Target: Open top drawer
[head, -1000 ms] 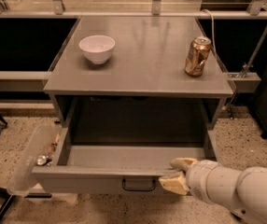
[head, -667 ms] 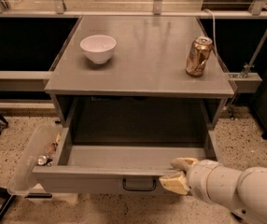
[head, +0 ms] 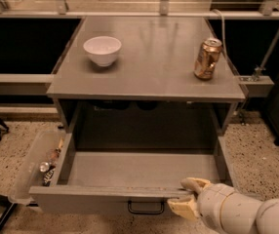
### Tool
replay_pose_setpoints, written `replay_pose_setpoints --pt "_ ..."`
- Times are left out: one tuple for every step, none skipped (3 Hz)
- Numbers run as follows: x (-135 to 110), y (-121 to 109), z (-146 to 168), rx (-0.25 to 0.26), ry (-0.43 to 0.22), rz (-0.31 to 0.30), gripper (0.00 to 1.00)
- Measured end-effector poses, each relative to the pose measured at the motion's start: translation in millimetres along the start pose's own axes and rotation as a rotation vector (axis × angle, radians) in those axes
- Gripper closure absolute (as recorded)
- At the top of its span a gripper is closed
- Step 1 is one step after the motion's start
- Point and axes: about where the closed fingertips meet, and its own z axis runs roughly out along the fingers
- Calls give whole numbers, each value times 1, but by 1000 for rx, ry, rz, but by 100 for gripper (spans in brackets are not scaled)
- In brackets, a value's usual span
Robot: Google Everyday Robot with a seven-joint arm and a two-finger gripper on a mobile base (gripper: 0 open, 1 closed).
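**Drawer Is Out, and My Gripper Has Its Front**

I see the top drawer [head: 139,168] pulled far out toward me from under the grey table top [head: 154,67]. It is a plain grey box, and I can see its bare floor.

My gripper [head: 182,195] is low on the right side of the view, at the drawer's front wall. It is just to the right of the little black handle [head: 145,208]. One finger [head: 194,183] lies over the top edge of the front wall. The other is on the outside face, so the two pinch the wall between them.

On the drawer's left, a see-through plastic bin [head: 25,177] with small things in it sits right beside the side wall. On the drawer's right there is open speckled floor [head: 261,160].

Up on the table top, a white bowl [head: 102,49] stands on the left. A gold can [head: 208,58] stands upright near the right edge. Both are well away from my gripper.
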Motion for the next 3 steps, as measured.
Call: replay_pose_setpoints --pt "0 -1 0 0 0 0 100" --pt "0 -1 0 0 0 0 83" --pt "0 -1 0 0 0 0 59"
